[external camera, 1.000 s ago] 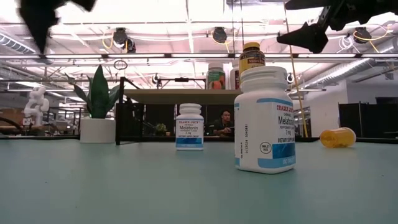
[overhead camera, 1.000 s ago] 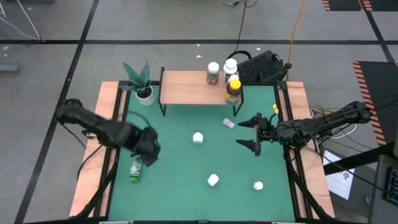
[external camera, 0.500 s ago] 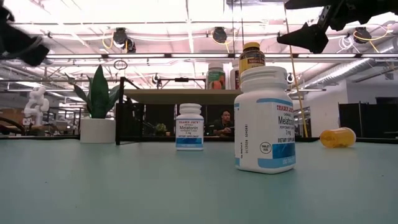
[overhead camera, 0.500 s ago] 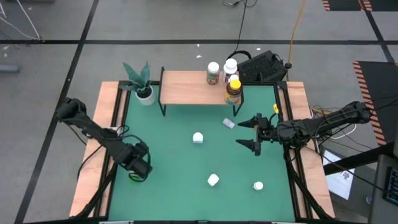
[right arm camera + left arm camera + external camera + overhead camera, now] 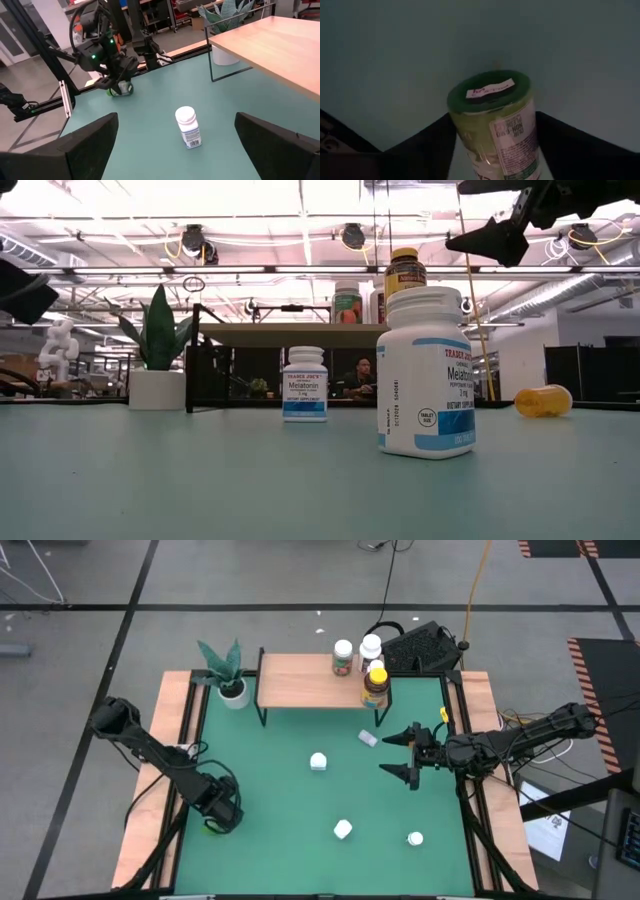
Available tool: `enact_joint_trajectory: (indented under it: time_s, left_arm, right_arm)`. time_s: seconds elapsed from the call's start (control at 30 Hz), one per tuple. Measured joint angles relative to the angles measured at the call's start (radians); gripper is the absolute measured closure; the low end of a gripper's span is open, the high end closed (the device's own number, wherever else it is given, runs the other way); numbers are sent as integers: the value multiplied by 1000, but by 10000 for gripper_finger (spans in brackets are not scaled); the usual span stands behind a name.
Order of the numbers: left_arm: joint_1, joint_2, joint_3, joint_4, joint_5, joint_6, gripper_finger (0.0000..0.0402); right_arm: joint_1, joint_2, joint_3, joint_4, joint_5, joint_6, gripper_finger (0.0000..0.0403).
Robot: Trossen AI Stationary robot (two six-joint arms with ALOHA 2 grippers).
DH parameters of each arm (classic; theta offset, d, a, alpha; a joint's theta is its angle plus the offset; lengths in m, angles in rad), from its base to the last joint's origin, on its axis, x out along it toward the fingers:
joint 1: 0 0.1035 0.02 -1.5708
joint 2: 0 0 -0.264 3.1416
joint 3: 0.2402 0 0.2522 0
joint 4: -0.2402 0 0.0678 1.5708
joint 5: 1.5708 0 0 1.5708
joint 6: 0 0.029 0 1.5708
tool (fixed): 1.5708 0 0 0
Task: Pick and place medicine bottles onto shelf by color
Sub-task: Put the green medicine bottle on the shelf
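A green medicine bottle (image 5: 492, 125) with a green cap lies on its side on the green table near its left edge, also seen in the right wrist view as the green bottle (image 5: 121, 89). My left gripper (image 5: 222, 814) stands over it, pointing down, closing on it. My right gripper (image 5: 392, 755) hovers open above the table's right half, holding nothing. On the shelf (image 5: 305, 682) at the far edge stand four bottles, one amber with a yellow cap (image 5: 376, 686). White bottles (image 5: 319, 761) (image 5: 343, 830) (image 5: 415, 838) stand on the table. My left gripper is closing on the green bottle's body just behind the cap (image 5: 460, 135) between its two fingers (image 5: 427, 147). The fingers come from above, pointing down, and lie across the bottle. The bottle lies on its side on the table.
A potted plant (image 5: 228, 672) stands left of the shelf. A small bottle (image 5: 368, 738) lies on the table near the shelf's right end, and an orange one (image 5: 543, 400) lies at the right. Wooden rails (image 5: 150, 830) border both sides of the table. A dark keyboard-like object (image 5: 422, 646) sits behind the shelf.
My left gripper has come down and toward the table's near left corner onto the green bottle, turning somewhat at the wrist. The bottle lies where it lay. My right gripper has kept still.
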Motion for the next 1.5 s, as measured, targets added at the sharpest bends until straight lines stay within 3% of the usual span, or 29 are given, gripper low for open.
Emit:
enact_joint_trajectory:
  time_s: [0.1, 0.2, 0.4, 0.63, 0.73, 0.87, 1.03, 1.2, 1.33, 1.5]
  left_arm:
    - [5, 0, 0, 23, -15, 41, 200]
    - [20, 0, 1, 83, -22, 71, 215]
    - [69, 0, 1, 249, -65, 193, 181]
    - [119, 0, 2, 519, -177, 445, 180]
    - [130, 0, 2, 692, -228, 630, 187]
    - [131, 0, 2, 945, -299, 946, 185]
    - [105, 0, 4, 1186, -379, 1489, 180]
    - [73, 0, 4, 1334, -463, 2014, 179]
    - [85, 5, 4, 1380, -496, 2199, 179]
    - [139, 5, 4, 1400, -513, 2269, 179]
  right_arm:
    - [0, 6, 0, 10, 1, 0, 9]
    - [0, 39, 0, 53, 1, -8, 9]
    - [-5, 202, 0, 215, -79, -47, 9]
    - [-29, 441, 0, 519, -303, 6, 9]
    - [-23, 541, 0, 660, -345, 69, 9]
    - [12, 675, 0, 800, -320, 125, 9]
    - [35, 830, 0, 982, -287, 196, 9]
    - [29, 889, 1, 1102, -287, 240, 9]
    - [26, 895, 3, 1172, -286, 269, 9]
    - [32, 895, 52, 1170, -311, 269, 9]
